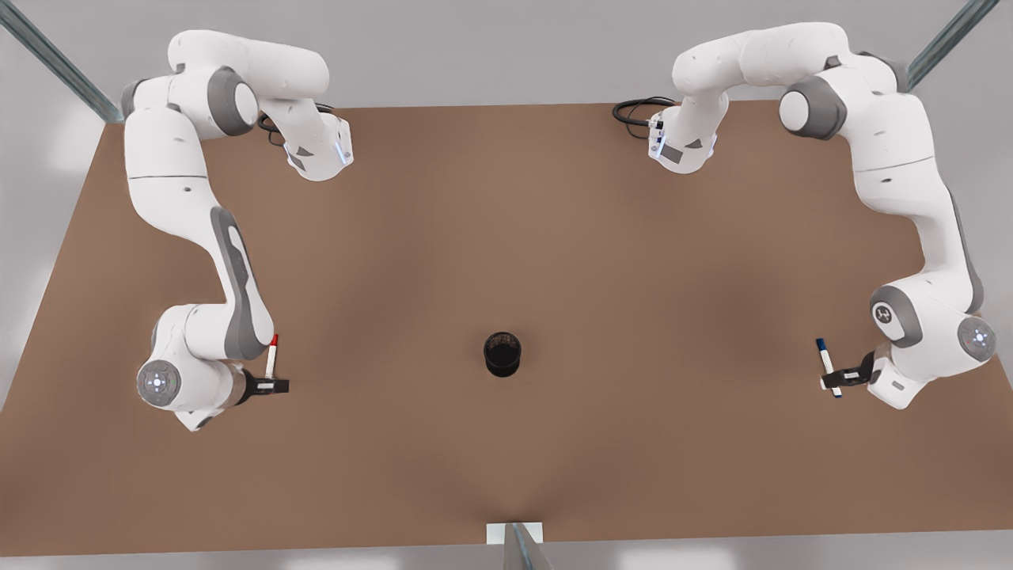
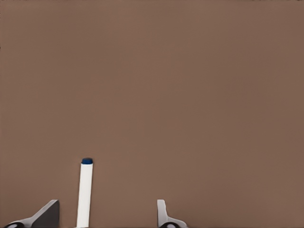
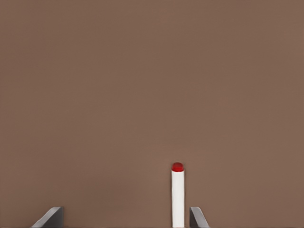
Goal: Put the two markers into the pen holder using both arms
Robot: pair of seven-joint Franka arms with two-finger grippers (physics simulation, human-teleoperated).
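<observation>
While one black mesh cup point(image 1: 502, 354) stands mid-table point(image 1: 506, 237), two white markers lie near opposite side edges: the left gripper point(image 1: 832, 381) straddles the blue-capped one point(image 1: 827, 366) with fingers spread, the right gripper point(image 1: 275, 386) likewise around the red-capped one point(image 1: 271, 356).

The pen holder point(image 1: 502, 354) stands mid-table point(image 1: 506, 237), nearer the front edge. One marker point(image 1: 271, 356) lies by the front view's left edge, the other marker point(image 1: 828, 366) by its right edge, both well apart from the holder.
</observation>
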